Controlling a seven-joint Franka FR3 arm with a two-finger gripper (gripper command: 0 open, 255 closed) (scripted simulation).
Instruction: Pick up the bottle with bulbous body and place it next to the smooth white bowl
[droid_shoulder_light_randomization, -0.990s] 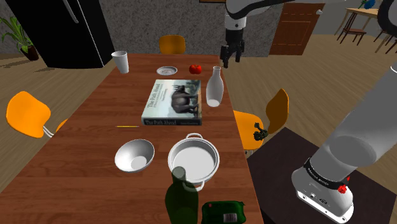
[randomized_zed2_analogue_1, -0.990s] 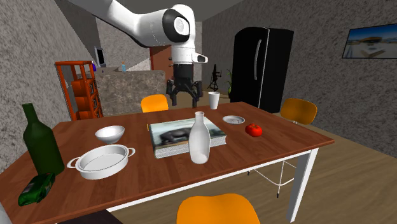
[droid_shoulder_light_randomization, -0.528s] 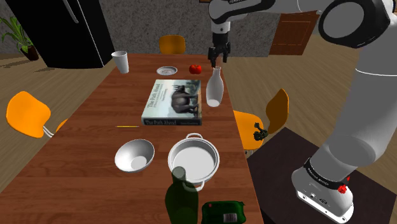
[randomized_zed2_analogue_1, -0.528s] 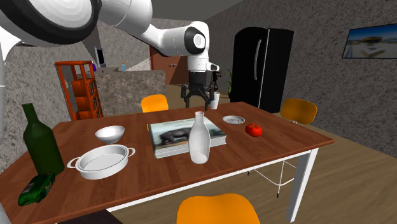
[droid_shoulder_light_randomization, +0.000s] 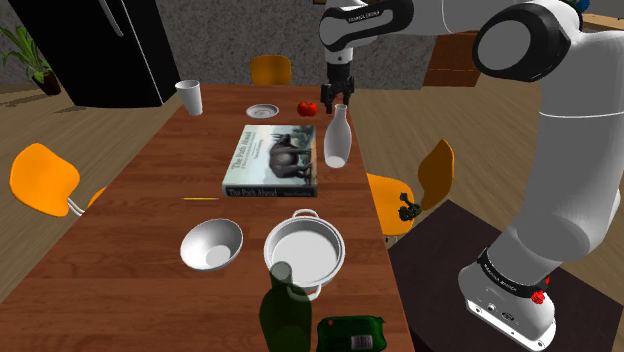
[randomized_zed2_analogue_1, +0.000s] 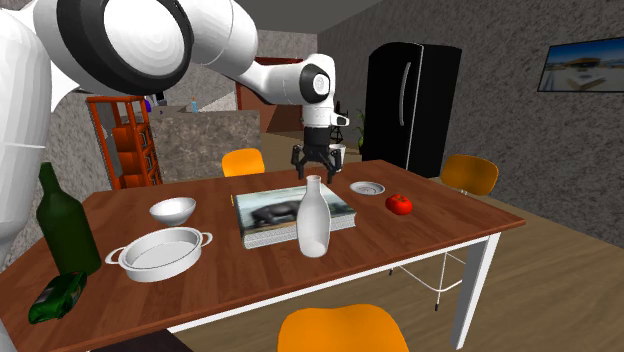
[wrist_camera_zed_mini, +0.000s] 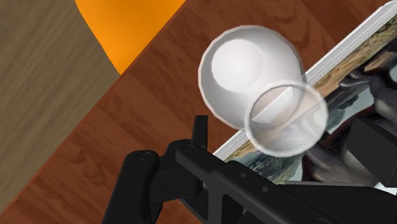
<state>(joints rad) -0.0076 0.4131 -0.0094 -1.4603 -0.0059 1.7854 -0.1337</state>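
Note:
The white bottle (droid_shoulder_light_randomization: 336, 138) with a bulbous body and narrow neck stands upright on the wooden table (droid_shoulder_light_randomization: 150, 200), beside the book's edge. My black gripper (droid_shoulder_light_randomization: 336, 98) hangs open just above its mouth, touching nothing. From the second exterior view the gripper (randomized_zed2_analogue_1: 316, 167) sits right over the bottle (randomized_zed2_analogue_1: 314, 220). In the wrist view the bottle (wrist_camera_zed_mini: 248, 73) is seen from above, its round mouth between the spread fingers of the gripper (wrist_camera_zed_mini: 287, 137). The smooth white bowl (droid_shoulder_light_randomization: 211, 244) (randomized_zed2_analogue_1: 173, 210) rests further along the table, toward the stand.
A big book (droid_shoulder_light_randomization: 272, 160) lies beside the bottle. A white two-handled pot (droid_shoulder_light_randomization: 304, 250) sits by the bowl. A tall green bottle (droid_shoulder_light_randomization: 285, 310) stands and a small green object lies at the near end. A tomato (droid_shoulder_light_randomization: 307, 107), saucer (droid_shoulder_light_randomization: 262, 111) and cup (droid_shoulder_light_randomization: 189, 97) are far. Orange chairs (droid_shoulder_light_randomization: 45, 178) surround the table.
The arm swung toward the shoulder view's left and came down, bringing the gripper from beyond the table's far corner to just over the bottle's mouth. The fingers stayed open.

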